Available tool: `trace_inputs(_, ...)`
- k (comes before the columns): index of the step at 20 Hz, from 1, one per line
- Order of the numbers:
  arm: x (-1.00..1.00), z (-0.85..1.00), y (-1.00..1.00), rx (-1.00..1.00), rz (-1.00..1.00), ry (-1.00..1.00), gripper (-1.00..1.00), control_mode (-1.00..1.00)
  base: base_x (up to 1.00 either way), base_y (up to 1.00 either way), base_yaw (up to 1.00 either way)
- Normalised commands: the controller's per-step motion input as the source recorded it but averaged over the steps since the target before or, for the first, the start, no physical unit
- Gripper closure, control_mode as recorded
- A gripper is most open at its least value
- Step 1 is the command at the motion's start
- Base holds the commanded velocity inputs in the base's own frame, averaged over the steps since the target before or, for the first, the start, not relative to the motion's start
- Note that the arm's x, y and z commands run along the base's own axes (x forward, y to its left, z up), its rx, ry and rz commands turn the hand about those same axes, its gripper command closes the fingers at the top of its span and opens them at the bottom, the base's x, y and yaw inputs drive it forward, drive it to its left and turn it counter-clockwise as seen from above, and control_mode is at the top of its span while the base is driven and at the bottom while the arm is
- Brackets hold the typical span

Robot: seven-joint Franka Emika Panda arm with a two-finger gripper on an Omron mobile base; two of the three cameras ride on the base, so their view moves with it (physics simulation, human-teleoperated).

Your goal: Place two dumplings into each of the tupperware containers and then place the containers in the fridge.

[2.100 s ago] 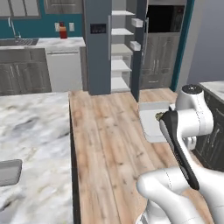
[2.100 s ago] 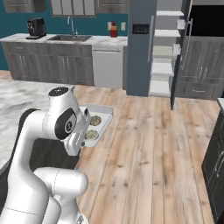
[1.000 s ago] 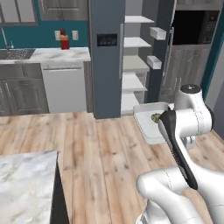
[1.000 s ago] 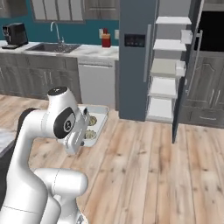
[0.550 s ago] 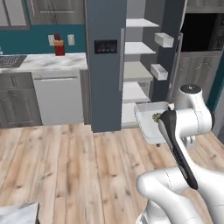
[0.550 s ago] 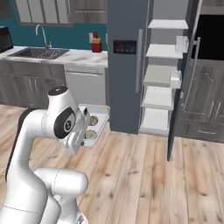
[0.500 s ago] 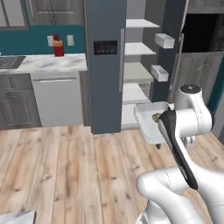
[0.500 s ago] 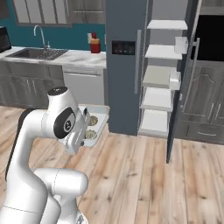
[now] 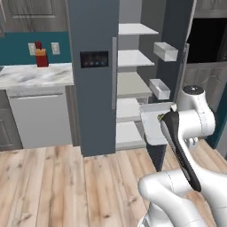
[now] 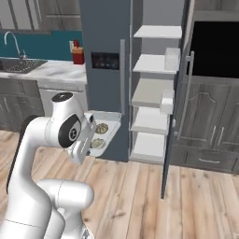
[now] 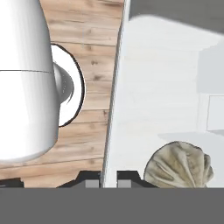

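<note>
My gripper [image 11: 108, 183] is shut on the near rim of a pale tupperware container [image 11: 166, 96], holding it level in the air. A wrinkled tan dumpling [image 11: 179, 167] lies in it close to the fingertips [image 11: 91, 183]. From the right base view the container [image 10: 110, 122] carries two dumplings [image 10: 101, 127], and the gripper [image 10: 91, 136] clamps its left edge. In the left base view the container [image 9: 153, 126] hangs just in front of the open fridge [image 9: 93, 88], level with its lower white shelves [image 9: 131, 108]. The fridge [image 10: 105, 46] stands straight ahead with its right door swung open.
The open fridge door [image 10: 179, 93] with door bins [image 9: 165, 51] juts out on the right. A dishwasher [image 9: 40, 115] and marble counter [image 9: 35, 74] with a red bottle [image 9: 41, 55] lie left. Dark cabinets and an oven [image 10: 214, 46] stand right. Wood floor [image 10: 154, 196] below.
The base has driven closer to the fridge, so the whole scene shifted and the fridge looms larger. The gripper still holds the container the same way.
</note>
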Motion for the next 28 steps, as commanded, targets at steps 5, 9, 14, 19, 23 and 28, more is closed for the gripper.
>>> trace_inputs(5,0.00,0.00,0.00,0.00,0.00,0.00,1.00,1.00,0.96,0.00,-0.20)
trace_inputs(9,0.00,0.00,0.00,0.00,0.00,0.00,1.00,1.00,0.95,0.00,-0.17)
trace_inputs(14,0.00,0.00,0.00,0.00,0.00,0.00,1.00,1.00,0.90,0.00,-0.16)
trace_inputs(19,0.00,0.00,0.00,0.00,0.00,0.00,1.00,1.00,0.88,-0.13,-0.14)
trace_inputs(23,0.00,0.00,0.00,0.00,0.00,0.00,1.00,1.00,0.80,-0.30,-0.14)
trace_inputs(28,0.00,0.00,0.00,0.00,0.00,0.00,1.00,1.00,0.58,-0.24,-0.15)
